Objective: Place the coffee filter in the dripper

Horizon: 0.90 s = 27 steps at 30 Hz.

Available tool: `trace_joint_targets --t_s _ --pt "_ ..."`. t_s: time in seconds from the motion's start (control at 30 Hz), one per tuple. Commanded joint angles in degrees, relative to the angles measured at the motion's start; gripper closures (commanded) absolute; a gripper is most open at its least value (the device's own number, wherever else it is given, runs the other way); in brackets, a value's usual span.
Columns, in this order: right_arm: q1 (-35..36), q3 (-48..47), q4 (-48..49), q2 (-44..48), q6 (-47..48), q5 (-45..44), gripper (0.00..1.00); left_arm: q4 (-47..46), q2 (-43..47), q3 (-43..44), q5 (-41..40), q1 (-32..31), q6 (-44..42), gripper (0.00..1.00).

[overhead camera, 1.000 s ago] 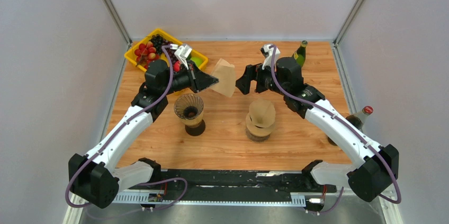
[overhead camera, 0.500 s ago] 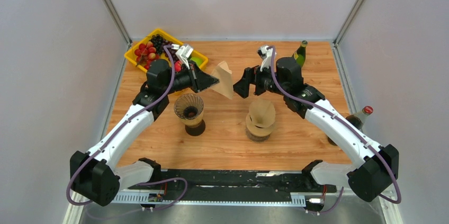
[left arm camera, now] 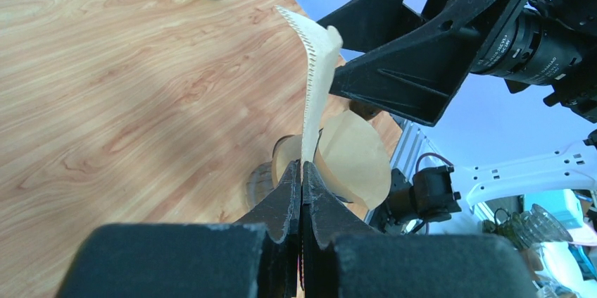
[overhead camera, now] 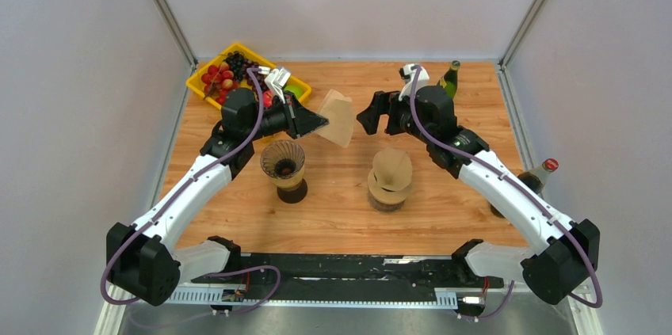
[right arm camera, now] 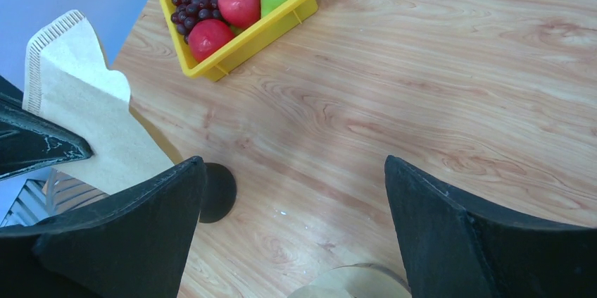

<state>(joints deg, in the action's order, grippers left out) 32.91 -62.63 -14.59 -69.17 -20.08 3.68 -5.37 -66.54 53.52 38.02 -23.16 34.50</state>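
My left gripper is shut on the narrow end of a tan paper coffee filter, holding it in the air over the middle back of the table. In the left wrist view the filter rises edge-on from the closed fingertips. The dripper, a dark glass cone on a round base, stands below and left of the filter. My right gripper is open, a short gap right of the filter; its wrist view shows the filter beyond its left finger, with bare wood between the fingertips.
A stack of tan filters on a holder stands below the right gripper. A yellow tray of fruit sits at the back left. A green bottle is at the back right, a red-capped bottle at the right edge.
The right gripper has drawn back to the right, away from the filter, and turned at the wrist. The left gripper with the filter has barely moved.
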Motion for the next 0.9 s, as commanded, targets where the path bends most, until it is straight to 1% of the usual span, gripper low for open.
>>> trace_joint_targets --t_s 0.0,0.1,0.87 --pt "0.10 -0.32 -0.37 0.96 -1.48 -1.72 0.00 -0.78 0.89 0.91 -0.23 0.04 -0.18 1.00" --pt "0.10 -0.85 -0.35 0.08 -1.11 1.60 0.00 -0.80 0.89 0.88 -0.19 0.09 -0.19 1.00" --pt "0.09 -2.58 0.02 -1.85 -0.68 9.78 0.00 -1.00 0.13 1.26 -0.23 0.04 0.03 1.00"
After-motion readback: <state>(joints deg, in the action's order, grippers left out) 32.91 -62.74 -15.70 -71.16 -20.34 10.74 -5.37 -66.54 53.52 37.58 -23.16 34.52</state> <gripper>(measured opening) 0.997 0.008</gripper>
